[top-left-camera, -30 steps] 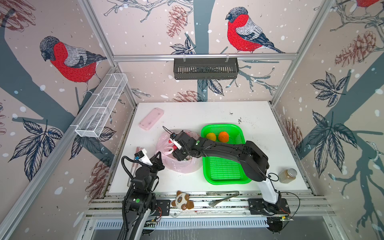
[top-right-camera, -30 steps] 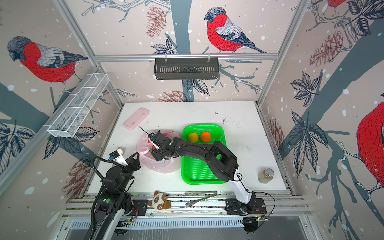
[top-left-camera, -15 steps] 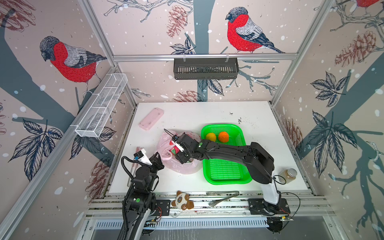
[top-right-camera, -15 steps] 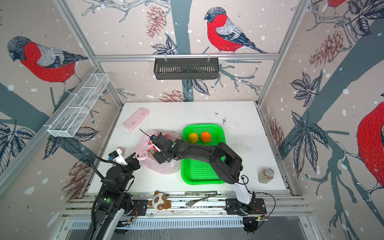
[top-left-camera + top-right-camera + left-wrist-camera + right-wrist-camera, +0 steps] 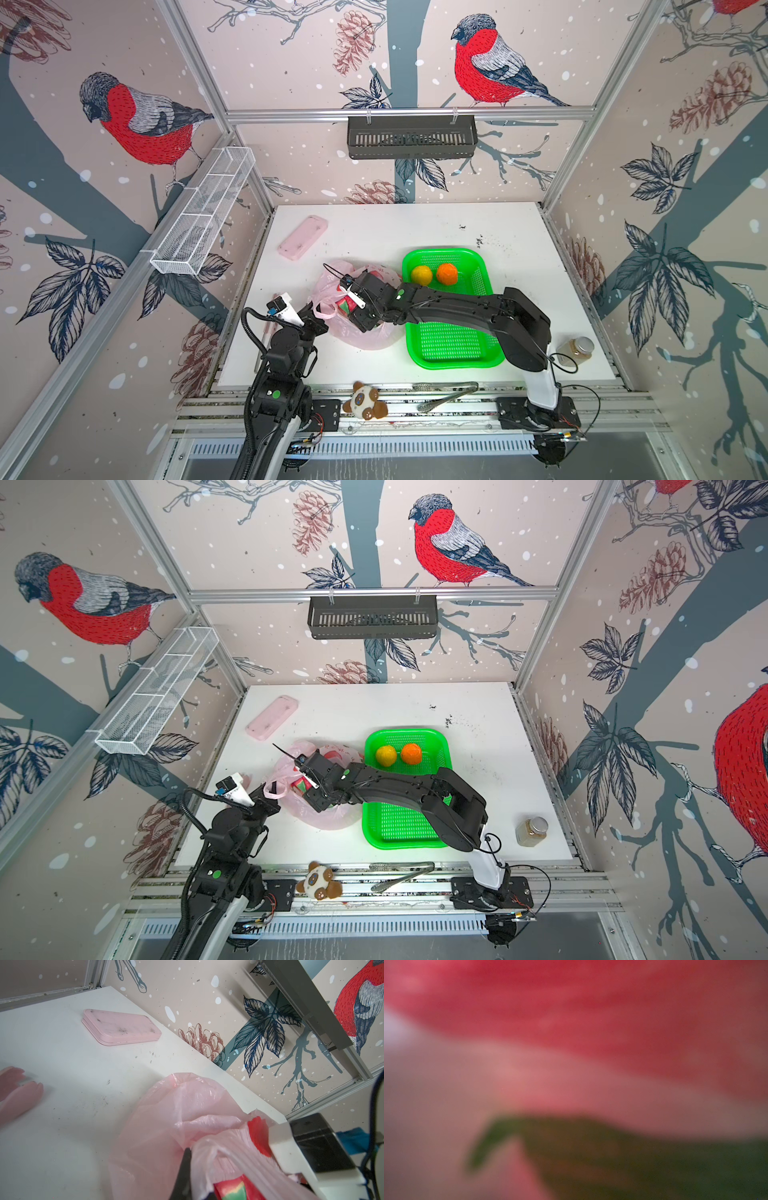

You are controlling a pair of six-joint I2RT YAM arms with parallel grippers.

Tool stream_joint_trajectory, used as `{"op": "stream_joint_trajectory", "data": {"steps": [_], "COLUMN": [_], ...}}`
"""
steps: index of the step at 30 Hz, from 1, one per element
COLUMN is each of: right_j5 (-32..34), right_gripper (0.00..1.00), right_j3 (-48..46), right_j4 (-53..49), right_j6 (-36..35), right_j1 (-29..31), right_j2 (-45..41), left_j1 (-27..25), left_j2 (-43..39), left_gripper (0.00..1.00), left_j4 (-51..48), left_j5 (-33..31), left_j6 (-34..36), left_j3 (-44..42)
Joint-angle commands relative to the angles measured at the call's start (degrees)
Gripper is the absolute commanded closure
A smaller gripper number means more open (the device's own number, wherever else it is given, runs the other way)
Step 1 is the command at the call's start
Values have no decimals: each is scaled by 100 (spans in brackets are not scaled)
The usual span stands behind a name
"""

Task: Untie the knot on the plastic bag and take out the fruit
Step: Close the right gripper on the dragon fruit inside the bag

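The pale-pink plastic bag lies left of the green basket. My left gripper is shut on a bunched handle loop at the bag's mouth. No tied knot shows. My right gripper reaches into the mouth, its jaws set wide round a red, green-tipped dragon fruit. That fruit fills the right wrist view as a blur. A yellow ball and an orange ball lie in the basket.
A flat pink case lies at the back left of the table. A plush toy and metal tongs rest on the front rail. A jar stands at the front right. A black rack hangs on the back wall.
My right gripper has stayed about where it was, and so has the red fruit. The left gripper has kept its place and grip.
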Motion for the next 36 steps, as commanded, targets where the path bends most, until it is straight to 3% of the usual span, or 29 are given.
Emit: {"op": "stream_joint_trajectory", "data": {"steps": [1,36], "right_j5": [95,388], "right_gripper": [66,68], "right_j3": [-22,-366], "right_j4": [173,218], "right_j6": [-75,164], "right_j1": [31,233], "right_j2": [-106,-757], "left_j1": [0,0], "left_j2": [121,765], "left_gripper": [100,100], "left_j4": [564,1410], "left_j5": [7,-498], "left_j6": [70,208], "left_j3": [84,-27]}}
